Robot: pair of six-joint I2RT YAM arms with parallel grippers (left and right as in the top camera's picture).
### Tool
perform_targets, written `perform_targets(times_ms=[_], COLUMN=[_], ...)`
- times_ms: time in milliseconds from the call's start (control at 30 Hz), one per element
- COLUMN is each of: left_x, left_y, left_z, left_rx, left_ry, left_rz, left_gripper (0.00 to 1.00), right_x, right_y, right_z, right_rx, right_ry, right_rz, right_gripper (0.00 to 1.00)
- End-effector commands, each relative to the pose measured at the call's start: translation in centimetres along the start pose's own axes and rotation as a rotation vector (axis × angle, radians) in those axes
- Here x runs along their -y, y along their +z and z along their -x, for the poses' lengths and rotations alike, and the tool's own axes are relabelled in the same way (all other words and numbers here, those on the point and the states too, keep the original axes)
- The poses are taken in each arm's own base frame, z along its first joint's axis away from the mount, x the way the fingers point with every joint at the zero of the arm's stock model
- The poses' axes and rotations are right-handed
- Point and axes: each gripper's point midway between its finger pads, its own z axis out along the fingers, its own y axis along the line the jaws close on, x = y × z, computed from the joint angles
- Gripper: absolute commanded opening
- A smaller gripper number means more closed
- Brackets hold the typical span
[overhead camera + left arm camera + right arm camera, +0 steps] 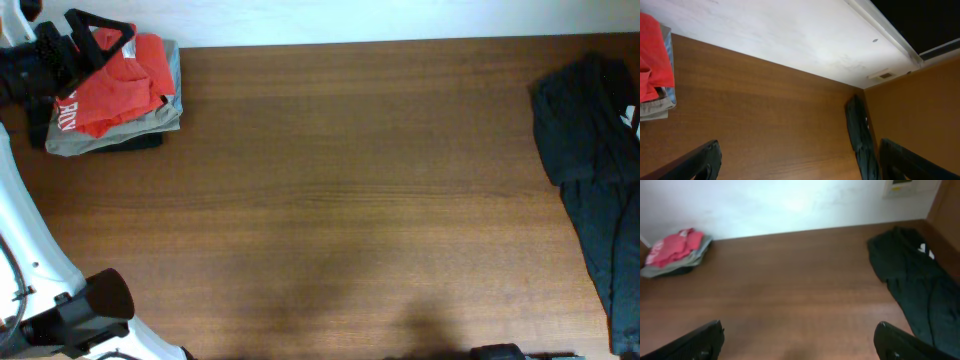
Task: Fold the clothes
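**Both claws wide, red-orange T-shirt (652, 55) stacked at the table's (765, 115) far-left corner**

Left wrist: I see my left gripper (805, 162) with its two fingers spread wide over the table, bare wood and part of a dark garment between them; the T-shirt sits at the table's left end by the white wall (790, 35), on top of folded grey garments (657, 105); the dark garment (860, 135) lies at the table's opposite end.

Right wrist: my right gripper (802, 342) is likewise wide apart and holds nothing; the T-shirt shows small at the table's far-left corner, folded on the grey pile; the dark garment sprawls along the table's right edge.

Overhead: the T-shirt lies folded in the table's far-left corner, white lettering showing on its left side, grey cloth jutting out beneath it; my left gripper overlaps the stack's left part; whether it touches the cloth I cannot tell; the dark garment drapes down the table's right edge.
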Motion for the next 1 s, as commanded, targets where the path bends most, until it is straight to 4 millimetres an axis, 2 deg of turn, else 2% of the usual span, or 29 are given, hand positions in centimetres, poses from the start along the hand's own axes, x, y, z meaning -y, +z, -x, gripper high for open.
perform_targets(times_ms=[0,133,300,367,433,600,967], left_x=[-0.1,-0.1,-0.1,-0.1,-0.1,-0.1,-0.1], left_y=[0.0,0.0,0.0,0.0,0.0,0.0,0.0], left_z=[-0.1,-0.1,-0.1,-0.1,-0.1,-0.1,-0.1], left_rx=[-0.003,-0.003,-0.003,-0.003,-0.003,-0.003,-0.003], left_ry=[-0.004,-0.004,-0.004,-0.004,-0.004,-0.004,-0.004], left_rz=[0.001,0.001,0.001,0.001,0.001,0.001,0.001], left_gripper=[0.99,0.99,0.99,0.99,0.99,0.99,0.99], right_x=[1.0,1.5,2.4,2.7,3.2,4.6,4.8], right_y=[4.7,13.5,21.1,22.8,24.4,25.8,27.9], right_z=[-1.8,-3.9,-7.2,-7.7,-8.1,-9.0,-12.0], right_rx=[-0.057,0.03,0.188,0.246,0.313,0.362,0.328], right_ry=[-0.003,-0.035,-0.034,-0.032,-0.031,-0.024,-0.025], right_rz=[-0.056,-0.04,-0.024,-0.019,-0.028,-0.072,-0.056], right_gripper=[0.99,0.99,0.99,0.99,0.99,0.99,0.99])
